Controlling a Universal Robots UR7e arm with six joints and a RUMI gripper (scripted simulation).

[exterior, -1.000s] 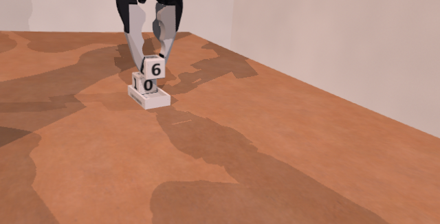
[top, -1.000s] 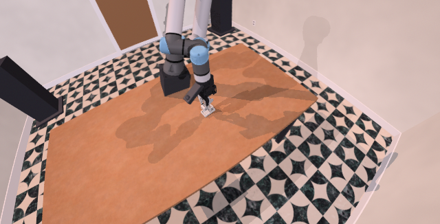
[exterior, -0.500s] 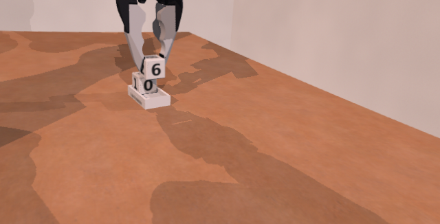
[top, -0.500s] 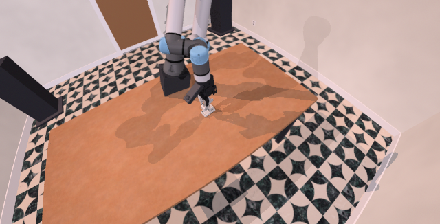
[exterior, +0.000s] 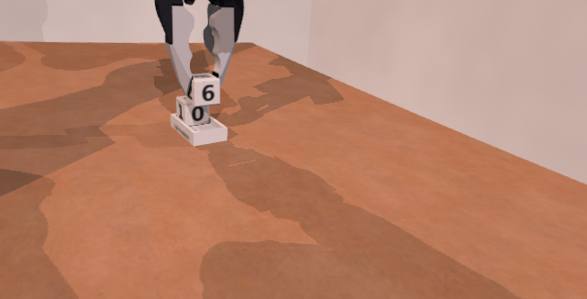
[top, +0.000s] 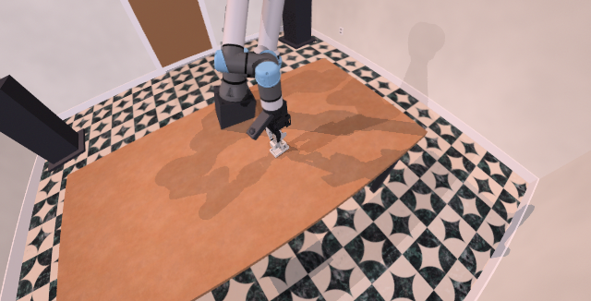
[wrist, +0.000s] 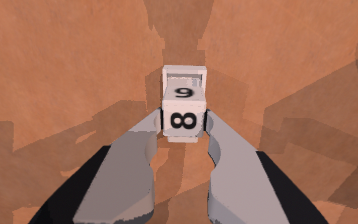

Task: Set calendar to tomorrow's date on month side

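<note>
My gripper (top: 278, 140) (exterior: 204, 83) (wrist: 183, 110) is shut on a white number cube (exterior: 212, 83) (wrist: 194, 131), held level above the tray. The held cube shows an upright 6 in the exterior view; its top shows an 8, sideways in the wrist view. Its side towards the month's name is mostly hidden by a finger. The other cube (exterior: 189, 117) sits at the tray's far end, partly behind and below the held one. It shows 1 on the month side and 0 on the side facing the exterior camera. The white tray (top: 279, 154) (exterior: 211, 137) (wrist: 185, 67) has small blurred lettering on its long left side.
The tray stands on the orange-brown table top (top: 152, 241) (exterior: 138, 207) (wrist: 70, 50), in front of the arm's dark base (top: 236, 113). The near end of the tray has an unfilled space. Shadows of the arm cross the table.
</note>
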